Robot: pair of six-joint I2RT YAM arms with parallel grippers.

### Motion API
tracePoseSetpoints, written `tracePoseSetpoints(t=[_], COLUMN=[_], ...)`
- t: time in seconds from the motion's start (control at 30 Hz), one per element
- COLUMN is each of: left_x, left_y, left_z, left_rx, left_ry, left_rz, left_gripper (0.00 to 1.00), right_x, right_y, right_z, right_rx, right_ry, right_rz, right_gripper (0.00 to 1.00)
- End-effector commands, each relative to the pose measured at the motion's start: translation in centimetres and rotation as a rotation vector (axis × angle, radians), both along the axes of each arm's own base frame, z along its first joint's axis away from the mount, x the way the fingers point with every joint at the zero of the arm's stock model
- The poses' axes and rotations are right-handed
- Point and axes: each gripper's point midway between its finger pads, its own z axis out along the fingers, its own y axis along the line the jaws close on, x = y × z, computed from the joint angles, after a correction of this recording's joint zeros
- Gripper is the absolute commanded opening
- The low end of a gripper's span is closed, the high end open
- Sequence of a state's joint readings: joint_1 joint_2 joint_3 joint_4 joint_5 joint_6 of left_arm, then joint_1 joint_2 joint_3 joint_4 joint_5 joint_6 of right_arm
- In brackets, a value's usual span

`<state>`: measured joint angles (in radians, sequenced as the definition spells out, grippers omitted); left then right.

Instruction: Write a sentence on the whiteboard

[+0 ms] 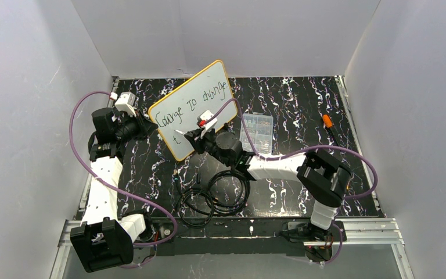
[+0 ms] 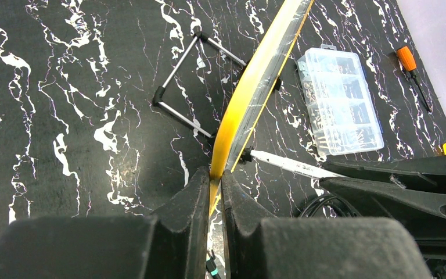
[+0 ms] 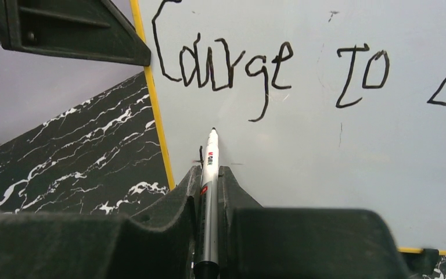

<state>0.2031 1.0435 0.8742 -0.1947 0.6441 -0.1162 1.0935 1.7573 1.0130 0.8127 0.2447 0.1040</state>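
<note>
Left gripper [image 2: 215,181] pinches the rim of the yellow-edged white rectangular whiteboard [image 1: 181,125], propped at nine o'clock from a clear plastic parts box [image 1: 256,128]. Right gripper [image 3: 209,176] clamps a slim white marker [image 3: 211,156], its tip at six o'clock beneath the dark handwritten sentence [image 3: 209,67].

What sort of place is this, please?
Likely a robot lab test cell: plain white walls box in a black marbled table, with a clear parts box and a screwdriver on it.
</note>
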Motion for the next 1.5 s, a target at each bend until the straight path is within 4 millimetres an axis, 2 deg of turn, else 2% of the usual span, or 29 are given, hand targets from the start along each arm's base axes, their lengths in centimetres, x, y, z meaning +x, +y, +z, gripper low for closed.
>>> tracePoseSetpoints(t=[0.0, 0.43, 0.67, 0.8, 1.17, 1.47], left_x=[-0.1, -0.1, -0.2, -0.2, -0.1, -0.2], left_y=[-0.4, -0.4, -0.4, -0.4, -0.4, -0.4], left_z=[0.6, 0.6, 0.7, 0.7, 0.7, 0.6], left_rx=[-0.011, -0.011, -0.011, -0.011, -0.010, -0.014], left_ry=[-0.010, -0.011, -0.012, -0.011, -0.012, -0.009], left_rz=[-0.017, -0.017, -0.018, -0.017, -0.016, -0.018], left_gripper=[0.00, 0.00, 0.00, 0.00, 0.00, 0.00], right_x=[1.0, 0.7, 0.4, 0.5, 1.0, 1.4], right_y=[0.9, -0.8, -1.3, -1.2, -1.0, -1.1], right_z=[3.1, -3.3, -5.2, -4.6, -0.5, 0.4], right_rx=[0.073, -0.047, -0.074, -0.061, 0.039, 0.057], right_ry=[-0.069, 0.034, 0.070, 0.062, 0.012, -0.011], right_rz=[-0.018, -0.058, -0.063, -0.064, -0.081, -0.101], right_gripper=[0.01, 0.01, 0.01, 0.01, 0.01, 0.01])
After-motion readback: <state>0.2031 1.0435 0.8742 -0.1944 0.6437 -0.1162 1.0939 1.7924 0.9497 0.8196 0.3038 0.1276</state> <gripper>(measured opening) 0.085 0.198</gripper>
